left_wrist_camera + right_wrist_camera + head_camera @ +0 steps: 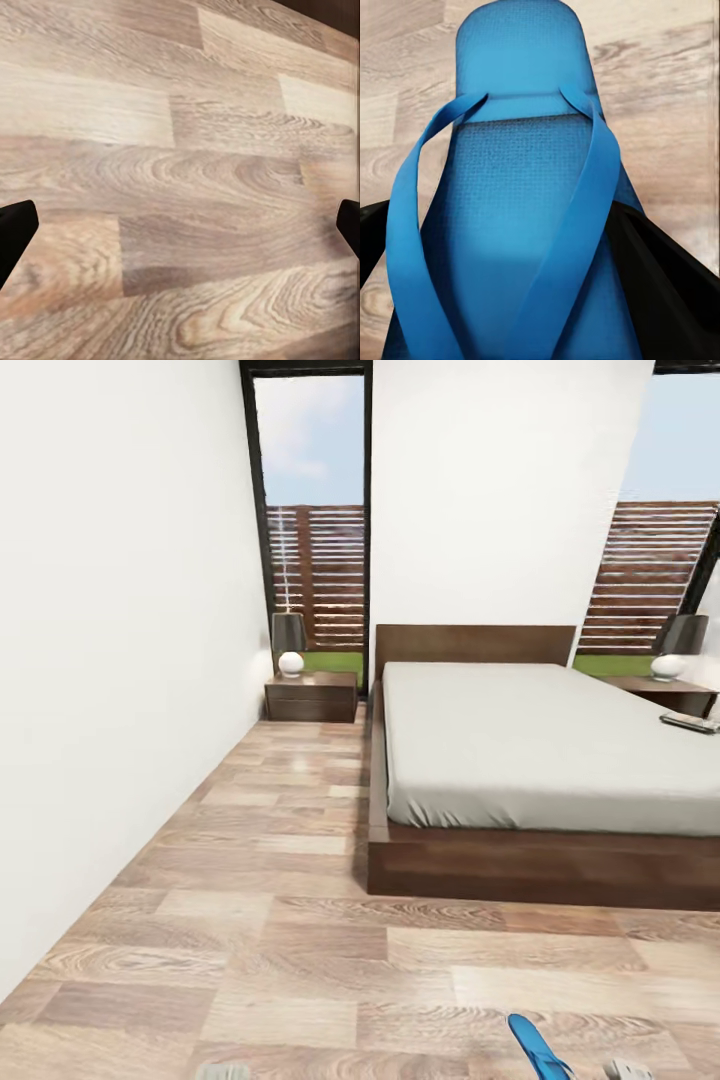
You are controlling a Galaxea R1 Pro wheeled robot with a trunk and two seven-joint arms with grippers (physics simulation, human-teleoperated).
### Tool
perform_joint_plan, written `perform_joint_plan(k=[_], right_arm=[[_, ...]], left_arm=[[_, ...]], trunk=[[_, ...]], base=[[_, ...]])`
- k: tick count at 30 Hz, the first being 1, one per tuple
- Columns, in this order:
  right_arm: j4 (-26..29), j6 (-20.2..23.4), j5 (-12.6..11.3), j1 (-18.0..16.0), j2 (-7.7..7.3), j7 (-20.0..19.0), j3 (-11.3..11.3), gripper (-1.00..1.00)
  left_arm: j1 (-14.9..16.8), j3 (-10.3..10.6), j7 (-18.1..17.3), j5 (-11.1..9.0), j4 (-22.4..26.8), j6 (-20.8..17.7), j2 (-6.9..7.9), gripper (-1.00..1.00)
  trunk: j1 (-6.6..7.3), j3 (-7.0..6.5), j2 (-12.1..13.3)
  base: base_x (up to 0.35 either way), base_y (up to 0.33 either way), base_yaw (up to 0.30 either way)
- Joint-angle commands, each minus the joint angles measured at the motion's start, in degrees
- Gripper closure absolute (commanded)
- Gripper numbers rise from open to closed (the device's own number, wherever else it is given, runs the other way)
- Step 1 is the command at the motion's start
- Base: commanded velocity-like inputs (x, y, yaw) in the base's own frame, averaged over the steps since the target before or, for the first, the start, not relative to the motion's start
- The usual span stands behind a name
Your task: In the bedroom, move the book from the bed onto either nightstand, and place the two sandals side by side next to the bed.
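A white wall [110,660] runs down the left, a nightstand [311,696] with a lamp [289,643] at its far end. The left gripper [180,229] hangs wide open over bare floor [250,920]. The bed [530,760] fills the middle, the book [690,722] at its far right edge. The right gripper [510,247] clamps a blue sandal [521,195].

White walls [120,610] on the left and behind the headboard. Wood-plank floor [280,920], mixed light and mid brown boards, grain clearly visible in the left wrist view. Two tall dark-framed windows [312,520]: pale blue sky above, slatted brown fence [325,575], strip of green grass below. Table lamp [289,643], dark shade on round white base, before the left window; matching second lamp [676,645] at far right. Even, bright daylight.
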State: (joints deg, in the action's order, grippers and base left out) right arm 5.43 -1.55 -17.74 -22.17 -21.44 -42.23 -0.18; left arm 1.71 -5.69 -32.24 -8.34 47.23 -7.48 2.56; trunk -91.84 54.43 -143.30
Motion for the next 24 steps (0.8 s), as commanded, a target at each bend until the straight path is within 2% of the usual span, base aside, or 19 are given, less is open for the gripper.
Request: perform_joint_plan(k=[1,24], right_arm=[[-0.08,-0.16,-0.10,-0.06,0.00,-0.13,-0.08,1.00],[-0.08,-0.18,-0.10,-0.06,0.26,-0.13,-0.06,1.00]], left_arm=[[0.01,-0.11,-0.27,-0.61,0.05,-0.60,-0.01,-1.00],[0.00,-0.06,-0.28,-0.63,-0.04,-0.54,-0.08,-1.00]], trunk=[[0.01,0.06,-0.02],[0.01,0.06,-0.02]], base=[[0.000,0.000,-0.297],[0.000,0.000,-0.300]])
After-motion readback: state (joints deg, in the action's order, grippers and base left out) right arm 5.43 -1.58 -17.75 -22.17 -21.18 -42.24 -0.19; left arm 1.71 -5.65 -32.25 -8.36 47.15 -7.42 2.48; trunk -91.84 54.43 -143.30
